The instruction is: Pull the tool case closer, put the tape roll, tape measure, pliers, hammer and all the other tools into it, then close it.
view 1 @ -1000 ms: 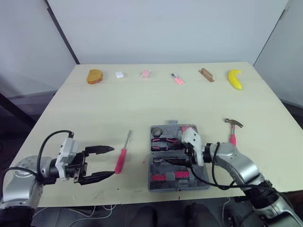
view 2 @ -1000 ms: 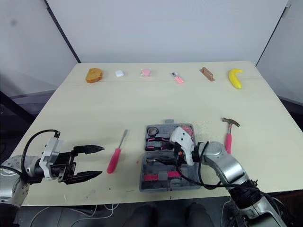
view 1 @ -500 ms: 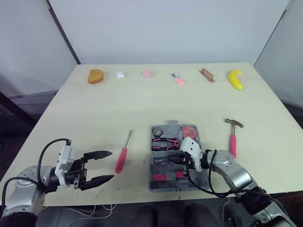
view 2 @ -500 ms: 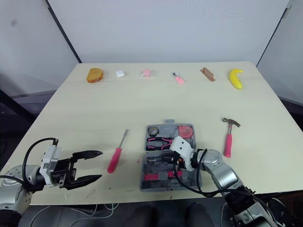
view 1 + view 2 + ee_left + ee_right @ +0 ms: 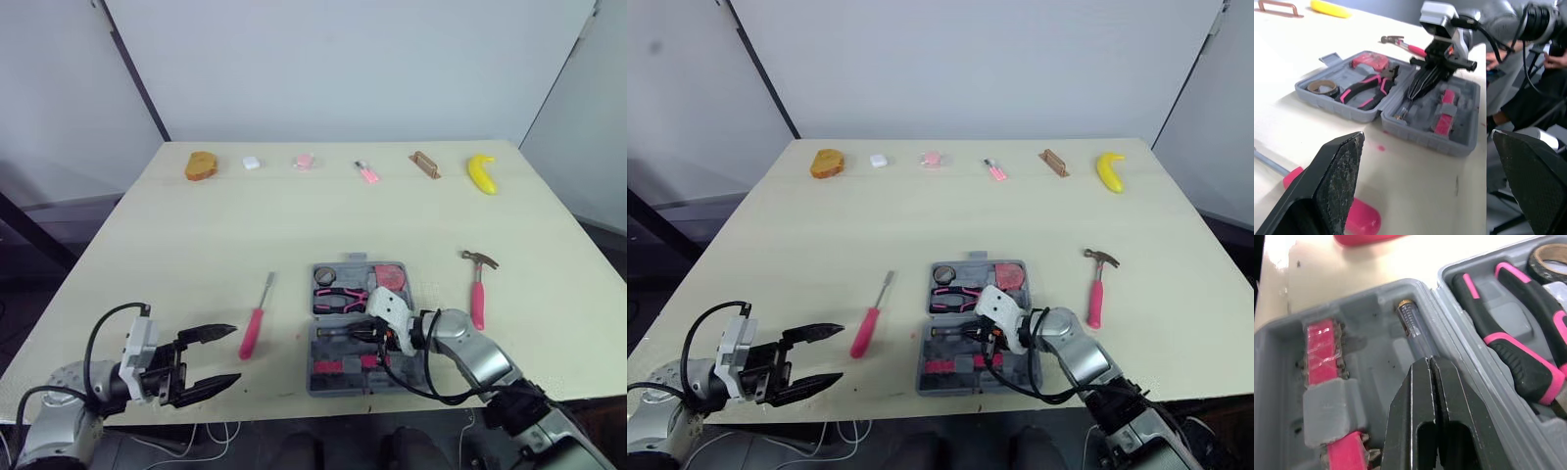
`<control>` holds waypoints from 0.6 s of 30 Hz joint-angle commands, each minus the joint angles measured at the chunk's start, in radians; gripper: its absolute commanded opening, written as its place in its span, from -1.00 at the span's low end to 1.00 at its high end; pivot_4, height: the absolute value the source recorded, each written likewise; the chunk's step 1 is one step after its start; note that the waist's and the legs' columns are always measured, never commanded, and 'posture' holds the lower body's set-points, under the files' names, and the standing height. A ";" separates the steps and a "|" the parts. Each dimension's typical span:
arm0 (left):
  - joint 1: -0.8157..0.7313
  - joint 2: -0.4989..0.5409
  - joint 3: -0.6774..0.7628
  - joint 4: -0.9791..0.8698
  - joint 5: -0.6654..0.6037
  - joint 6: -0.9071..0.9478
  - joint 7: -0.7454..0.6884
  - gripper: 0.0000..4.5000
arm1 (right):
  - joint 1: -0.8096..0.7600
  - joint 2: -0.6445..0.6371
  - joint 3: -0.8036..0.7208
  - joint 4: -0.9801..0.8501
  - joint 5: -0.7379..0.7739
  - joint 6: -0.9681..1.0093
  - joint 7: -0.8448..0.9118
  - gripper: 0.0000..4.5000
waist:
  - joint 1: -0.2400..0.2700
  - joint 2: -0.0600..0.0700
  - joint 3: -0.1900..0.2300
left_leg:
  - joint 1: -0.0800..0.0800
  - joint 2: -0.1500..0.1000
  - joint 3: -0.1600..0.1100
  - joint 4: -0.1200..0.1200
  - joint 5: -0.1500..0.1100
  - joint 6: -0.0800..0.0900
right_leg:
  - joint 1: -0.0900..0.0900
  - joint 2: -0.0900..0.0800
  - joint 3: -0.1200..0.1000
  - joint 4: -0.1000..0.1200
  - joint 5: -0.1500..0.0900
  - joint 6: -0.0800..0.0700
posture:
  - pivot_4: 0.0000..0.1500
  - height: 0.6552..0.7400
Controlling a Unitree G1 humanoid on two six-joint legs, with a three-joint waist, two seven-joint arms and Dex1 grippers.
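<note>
**Right end effector inside open case; hammer and screwdriver not yet packed**

Right end effector: the two black fingers are pressed together with nothing visible between them. The tips are lowered into the near half of the tool case, low in the centre of the head view. In the wrist view they point along a small clear-handled driver that lies in a moulded slot beside the hinge. Whether the tips touch it cannot be told. A pink bit strip is clipped into the same half.

Tool case: grey, lid laid fully open, flat on the counter near its front edge. The far half holds the tape roll at its left end, the pliers with pink and black grips just below, and the red tape measure at its right end.

Outside the case: the hammer, pink handle, lies on the counter to the right of the case and apart from it. A pink-handled screwdriver lies to the left of the case.

Left end effector: fingers spread wide and empty, in the lower left of the frame at the counter's front edge. It is well apart from the case, and the screwdriver handle is near its upper fingertip.

Far edge, upper part of the frame: a row of small items, with a banana at the right end.
</note>
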 commanded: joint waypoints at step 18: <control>0.055 -0.252 0.061 -0.348 0.001 0.318 0.587 1.00 | 0.502 -0.148 -0.503 -0.500 0.302 -0.074 -0.045 0.99 | 0.018 0.002 0.002 | -0.001 0.001 0.000 -0.001 0.000 0.000 | 0.001 0.001 0.000 -0.004 0.000 0.000 | 1.00 1.00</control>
